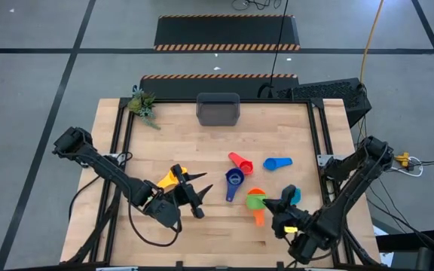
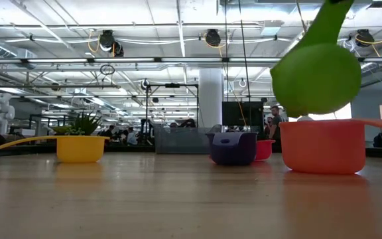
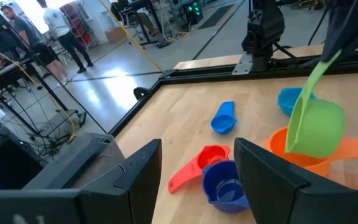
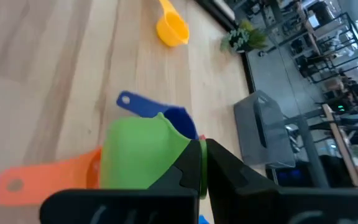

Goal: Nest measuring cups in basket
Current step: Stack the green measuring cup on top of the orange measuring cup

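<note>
The right claw (image 1: 286, 203) was clamped on the handle of the green cup (image 3: 316, 127), hanging just above the orange cup (image 3: 303, 155); to nest it well, I'd judge it should be levelled & centred over the orange bowl before letting go. The left claw (image 1: 194, 197) waited w/ fingers apart near the yellow cup (image 1: 169, 179). The wooden worktop (image 1: 179, 143) carried the grey basket (image 1: 218, 110) at its far edge, w/ nothing seen inside, a small plant (image 1: 142, 103) at the corner, and a workshop w/ people beyond.
</note>
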`<state>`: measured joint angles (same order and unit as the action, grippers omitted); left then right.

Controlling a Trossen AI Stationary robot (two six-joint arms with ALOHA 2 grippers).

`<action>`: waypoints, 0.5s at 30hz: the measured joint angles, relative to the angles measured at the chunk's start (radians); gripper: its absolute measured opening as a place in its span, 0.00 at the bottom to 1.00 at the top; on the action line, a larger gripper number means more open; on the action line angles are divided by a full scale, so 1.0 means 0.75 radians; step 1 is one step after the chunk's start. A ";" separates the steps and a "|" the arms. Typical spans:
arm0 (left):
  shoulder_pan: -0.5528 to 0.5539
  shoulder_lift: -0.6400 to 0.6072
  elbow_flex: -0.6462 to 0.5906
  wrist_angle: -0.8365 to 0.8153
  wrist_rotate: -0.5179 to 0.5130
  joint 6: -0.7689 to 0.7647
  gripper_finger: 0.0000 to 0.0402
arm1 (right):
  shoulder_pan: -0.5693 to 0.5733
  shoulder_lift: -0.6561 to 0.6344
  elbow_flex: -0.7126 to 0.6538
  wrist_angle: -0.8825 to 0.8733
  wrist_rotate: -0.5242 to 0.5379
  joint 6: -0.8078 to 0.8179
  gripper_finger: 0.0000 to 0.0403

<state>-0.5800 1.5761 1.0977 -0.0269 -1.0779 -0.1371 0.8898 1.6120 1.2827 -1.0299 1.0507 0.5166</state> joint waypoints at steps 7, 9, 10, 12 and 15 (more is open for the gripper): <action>0.000 0.000 0.000 -0.001 0.000 0.001 0.50 | -0.055 0.112 0.000 -0.002 -0.001 -0.068 0.00; 0.000 0.000 0.000 -0.002 -0.001 0.002 0.50 | -0.060 0.133 0.000 -0.002 -0.001 -0.076 0.00; 0.000 0.000 0.000 -0.002 -0.001 0.002 0.50 | -0.060 0.142 0.000 -0.002 0.003 -0.077 0.00; 0.000 0.000 0.000 -0.007 -0.001 0.002 0.50 | -0.061 0.158 0.000 -0.002 0.031 -0.078 0.00; 0.000 0.000 0.000 -0.008 -0.001 0.002 0.50 | -0.061 0.176 0.000 -0.003 0.068 -0.082 0.00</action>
<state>-0.5800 1.5761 1.0977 -0.0326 -1.0782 -0.1358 0.8440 1.7440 1.2827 -1.0319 1.1017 0.4551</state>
